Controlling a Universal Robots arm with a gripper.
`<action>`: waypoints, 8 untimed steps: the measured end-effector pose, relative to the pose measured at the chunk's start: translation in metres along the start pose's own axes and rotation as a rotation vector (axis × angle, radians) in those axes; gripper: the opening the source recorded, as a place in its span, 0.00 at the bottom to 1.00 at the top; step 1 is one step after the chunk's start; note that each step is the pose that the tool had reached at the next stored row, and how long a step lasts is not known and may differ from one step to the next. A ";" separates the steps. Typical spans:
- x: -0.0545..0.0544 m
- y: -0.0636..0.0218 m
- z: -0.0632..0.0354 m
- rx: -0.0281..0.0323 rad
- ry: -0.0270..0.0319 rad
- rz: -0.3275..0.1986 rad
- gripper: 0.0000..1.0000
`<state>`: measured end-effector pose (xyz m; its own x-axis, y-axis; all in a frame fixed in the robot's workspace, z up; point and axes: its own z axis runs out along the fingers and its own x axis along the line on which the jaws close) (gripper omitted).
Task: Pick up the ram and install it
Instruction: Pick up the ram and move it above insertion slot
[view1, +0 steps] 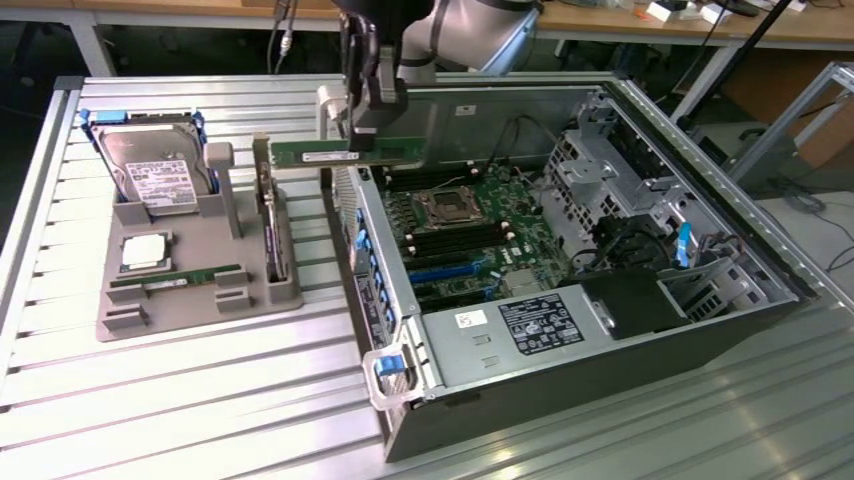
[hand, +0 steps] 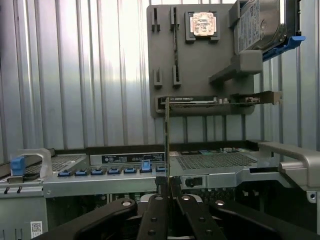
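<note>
gripper: the gripper (view1: 363, 138) hangs from the arm with its jaws clamped on the upper edge of the ram; in the wrist view (hand: 167, 192) the black fingers (hand: 155, 212) close onto the stick's thin edge.
ram: the ram (view1: 350, 151) is in the air, held level with its long side running left to right in the exterior view. From the wrist it shows edge-on as a thin upright line (hand: 166, 145).
ram's place: it is above the far left wall of the open computer case (view1: 561, 330), touching nothing but the gripper.
motherboard: the motherboard (view1: 487, 235) lies exposed inside the case. The processor socket (view1: 445, 208) sits near its far end with long dark slots beside it. The ram is well above these and off to their left.
tray: a grey tray (view1: 200, 310) stands on the table (view1: 200, 410) at the exterior view's left, beside the case.
tray's load: it holds a hard drive (view1: 158, 175) at the far end, a processor (view1: 144, 250) in the middle and another green stick (view1: 174, 280) lying in a groove on the near side.
done: the pick-up looks complete, since the ram is off the tray and firmly held.
left: the install looks not yet done; the stick is not lined up over a slot, lowered or seated.
</note>
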<state>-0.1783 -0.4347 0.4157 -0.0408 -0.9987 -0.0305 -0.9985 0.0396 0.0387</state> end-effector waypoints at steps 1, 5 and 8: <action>0.000 -0.0025 -0.0001 0.0000 0.0000 0.000 0.13; 0.000 -0.0118 -0.0004 0.0000 0.0000 -0.001 0.13; -0.001 -0.0177 -0.0007 -0.0001 0.0001 -0.001 0.13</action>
<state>-0.1606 -0.4347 0.4157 -0.0393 -0.9988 -0.0305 -0.9985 0.0382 0.0387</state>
